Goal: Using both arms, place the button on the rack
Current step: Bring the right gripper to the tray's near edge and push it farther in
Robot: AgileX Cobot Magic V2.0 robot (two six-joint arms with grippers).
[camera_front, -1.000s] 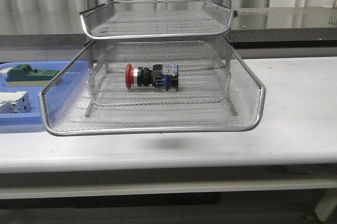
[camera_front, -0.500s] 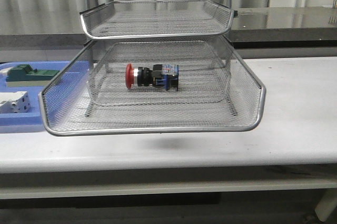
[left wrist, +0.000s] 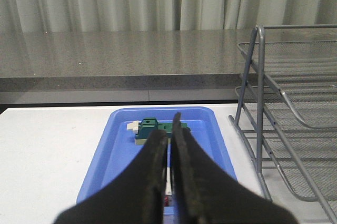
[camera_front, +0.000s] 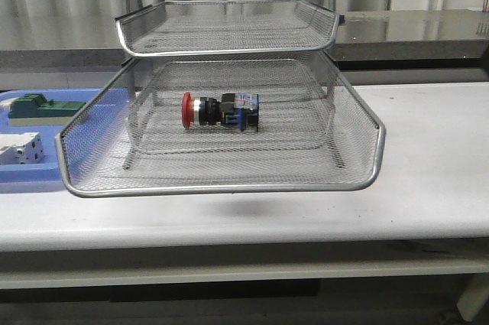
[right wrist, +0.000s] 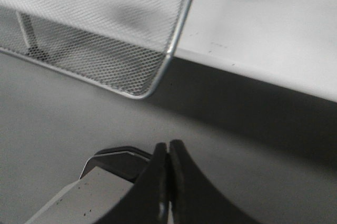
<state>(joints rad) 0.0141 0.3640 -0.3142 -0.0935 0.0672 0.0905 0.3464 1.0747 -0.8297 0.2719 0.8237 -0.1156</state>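
Basically looks done: the button (camera_front: 220,111) lies on its side mid-frame in the rack (camera_front: 221,185)'s lower tray, nothing touching it, both arms' fingers (left wrist: 169,150) (right wrist: 168,155) pinched closed and empty

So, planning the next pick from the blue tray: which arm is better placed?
Left. Its shut pincer is held level, short of the blue tray ahead of it; the right pincer is off the table's front edge.

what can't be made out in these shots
- Button: markings on its rear block too small, front view; in the right wrist view only a dark scrap, cut by the edge.
- Rack: legs hidden behind its trays, front view.
- White switch: cut by the edge, front view.
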